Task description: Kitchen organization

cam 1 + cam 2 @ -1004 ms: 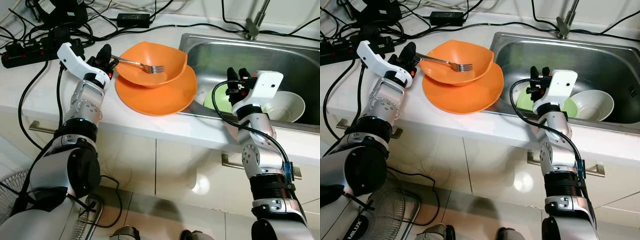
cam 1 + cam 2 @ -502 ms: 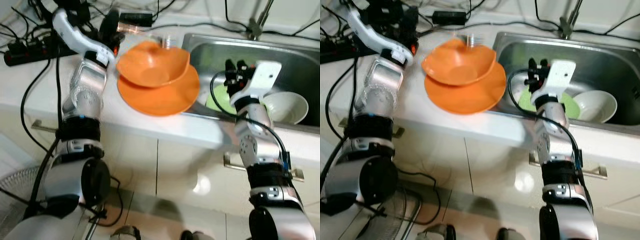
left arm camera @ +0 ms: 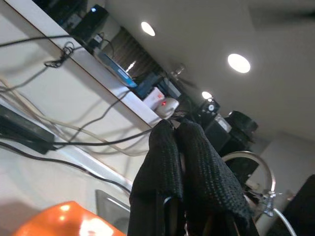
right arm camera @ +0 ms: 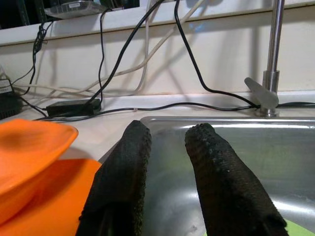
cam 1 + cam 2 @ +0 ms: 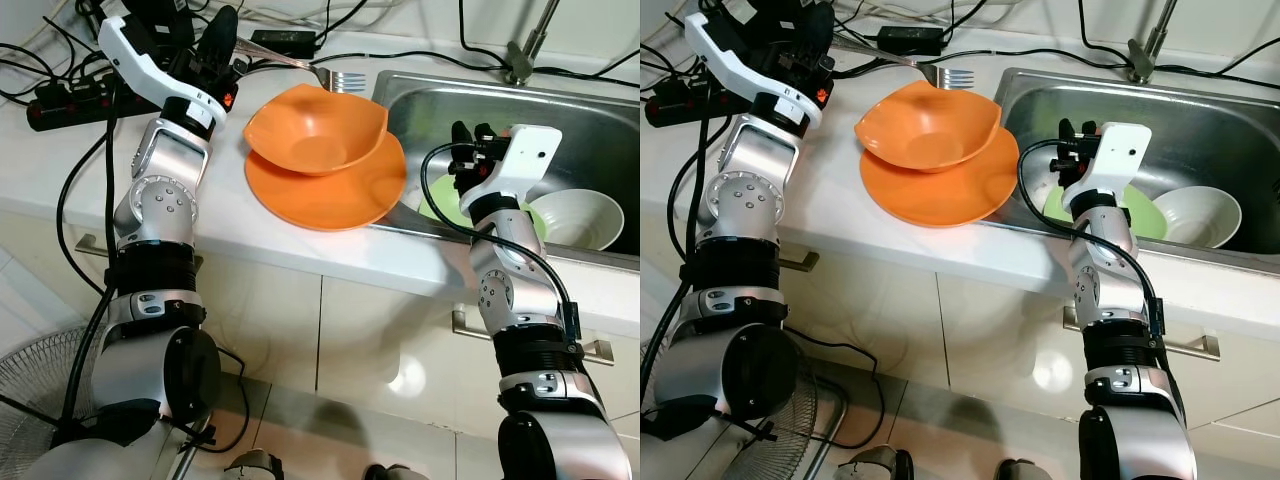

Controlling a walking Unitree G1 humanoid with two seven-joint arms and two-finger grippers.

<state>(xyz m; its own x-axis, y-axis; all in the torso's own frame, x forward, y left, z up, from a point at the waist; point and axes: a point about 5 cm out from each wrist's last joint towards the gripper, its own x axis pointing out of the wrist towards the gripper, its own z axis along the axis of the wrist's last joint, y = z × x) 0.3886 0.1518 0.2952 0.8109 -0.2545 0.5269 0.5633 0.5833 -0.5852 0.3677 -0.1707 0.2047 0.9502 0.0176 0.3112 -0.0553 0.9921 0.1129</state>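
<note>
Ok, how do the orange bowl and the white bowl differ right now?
The orange bowl sits on the counter, stacked on an orange plate; the white bowl lies down in the sink. The orange bowl has a wavy, squarish rim; the white bowl's is round. Both are upright, with nothing in them.

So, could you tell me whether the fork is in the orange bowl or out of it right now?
Out. The left gripper holds the fork by its handle, lifted above the orange bowl, tines past the bowl's far rim; the bowl itself looks empty.
</note>
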